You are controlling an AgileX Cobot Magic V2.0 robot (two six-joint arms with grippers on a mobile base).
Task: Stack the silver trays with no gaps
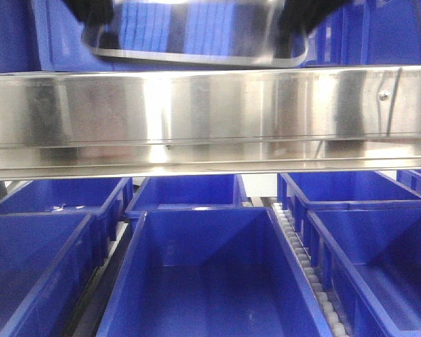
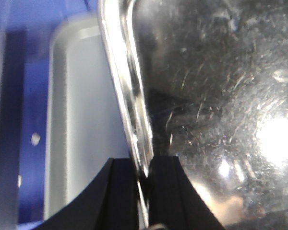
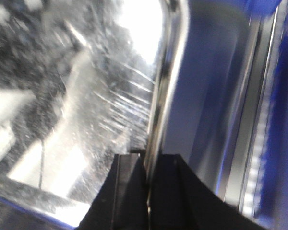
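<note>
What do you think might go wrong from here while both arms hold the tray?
1. The left gripper and right gripper pinch the held tray only by its thin rim, so it may slip or tilt.
2. In the left wrist view its rim runs slanted against the lower tray; lowered so, it could seat crooked and leave a gap.

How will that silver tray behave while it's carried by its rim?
Probably stiff: the silver tray spans between left tool and right tool without visible sag. Likely slippery: each tool pinches only its thin, polished rim. It could tip if one grip slackens, being held just at two ends.
</note>
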